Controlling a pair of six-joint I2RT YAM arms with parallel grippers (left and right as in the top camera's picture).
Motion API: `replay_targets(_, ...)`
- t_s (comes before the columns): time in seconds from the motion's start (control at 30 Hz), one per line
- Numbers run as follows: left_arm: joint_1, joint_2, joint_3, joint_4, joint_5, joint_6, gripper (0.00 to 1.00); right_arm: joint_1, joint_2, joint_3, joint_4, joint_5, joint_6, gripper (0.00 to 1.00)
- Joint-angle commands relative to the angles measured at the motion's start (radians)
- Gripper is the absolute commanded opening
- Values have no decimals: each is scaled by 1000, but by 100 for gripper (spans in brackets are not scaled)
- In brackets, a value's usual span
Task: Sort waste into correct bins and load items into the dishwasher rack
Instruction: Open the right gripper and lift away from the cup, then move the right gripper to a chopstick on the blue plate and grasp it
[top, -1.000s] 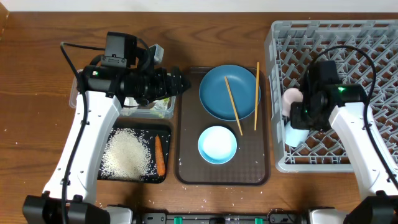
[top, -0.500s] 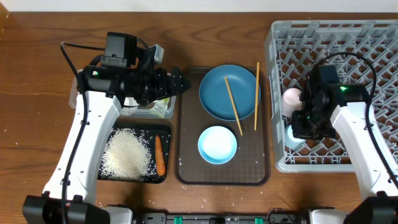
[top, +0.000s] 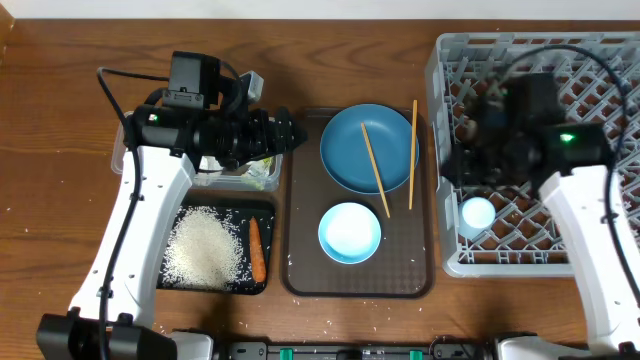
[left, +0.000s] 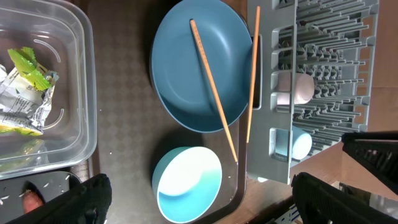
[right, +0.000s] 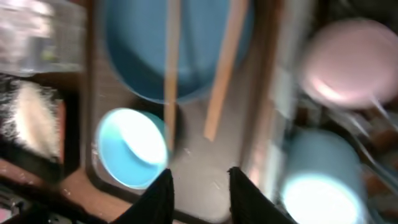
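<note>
Upper left: clear rectangular plastic tub (top: 120, 155), green-and-white wrapper (left: 25, 81) inside. Left gripper (top: 292, 134) at tub's right edge, fingers spread wide, empty. Lower left: shallow black tray (top: 266, 215) with white rice (top: 203, 245) and orange carrot (top: 257, 250). Centre: brown serving tray (top: 300, 200) carrying dark-blue round plate (top: 345, 150), two wooden chopsticks (top: 374, 168) over plate's right half, light-blue bowl (top: 349, 232) below. Right: grey lattice rack (top: 440, 80) holds pale pink cup (left: 295, 88) and light-blue cup (top: 477, 213). Right gripper (right: 199, 171) over rack's left edge, fingers parted, empty.

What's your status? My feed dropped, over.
Left pincer open, empty. Right pincer open, empty, over rack edge. Light-blue cup and pink cup in rack. Chopsticks lie on plate; bowl on tray.
</note>
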Motion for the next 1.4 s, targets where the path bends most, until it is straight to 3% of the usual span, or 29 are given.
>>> replay_targets(0.0,-2,2,9,-2,-12,6,95,84,14,-11,67,-41,32,33)
replay_targets(0.17,-2,2,9,-2,-12,6,95,190,60,-25,180,92,81,49)
replay_targets(0.3,-2,2,9,-2,-12,6,95,237,119,-25,242,196,105,56)
replay_targets(0.8,-2,2,9,-2,-12,6,95,311,388,-25,441,240,165,56)
replay_targets(1.13,-2,2,9,-2,-12,6,95,324,523,-25,484,252,132,45)
replay_targets(1.2,-2,2,9,-2,-12,6,95,324,523,-25,480,270,130,36)
replay_targets(1.27,-2,2,9,-2,-12,6,95,324,522,-25,481,274,120,21)
replay_targets(1.37,-2,2,9,-2,-12,6,95,324,521,-25,485,273,120,10)
